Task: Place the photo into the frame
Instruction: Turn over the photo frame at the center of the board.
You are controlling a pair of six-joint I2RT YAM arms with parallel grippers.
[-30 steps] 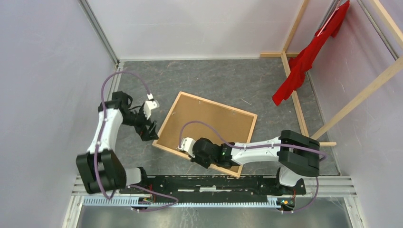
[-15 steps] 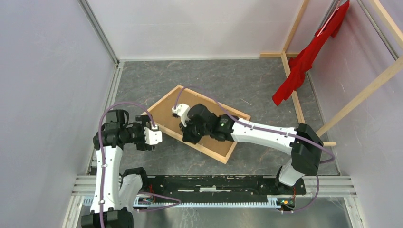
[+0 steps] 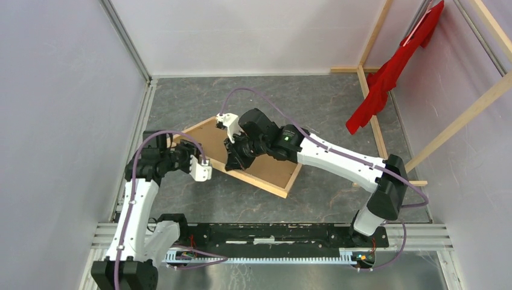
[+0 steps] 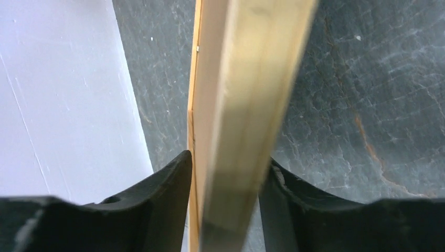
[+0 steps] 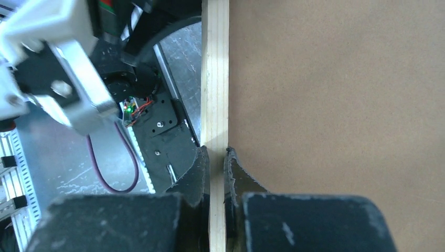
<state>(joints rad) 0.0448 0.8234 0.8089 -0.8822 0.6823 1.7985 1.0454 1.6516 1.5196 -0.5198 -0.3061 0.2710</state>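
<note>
Item: frame [image 5: 215, 79]. Likely light, stiff, awkwardly broad; best held by its thin wooden edge. My right gripper [image 5: 215, 152] pinches it narrowly; my left gripper [image 4: 226, 165] is closing on another side.

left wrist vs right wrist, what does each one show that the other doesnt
Only the left wrist view shows the dark marbled table, a pale wall and the left gripper closing on a blurred wooden edge. Only the right wrist view shows a purple cable and the right gripper clamped on a thin wooden rail. Both show the frame, running close up between that arm's jaws.
</note>
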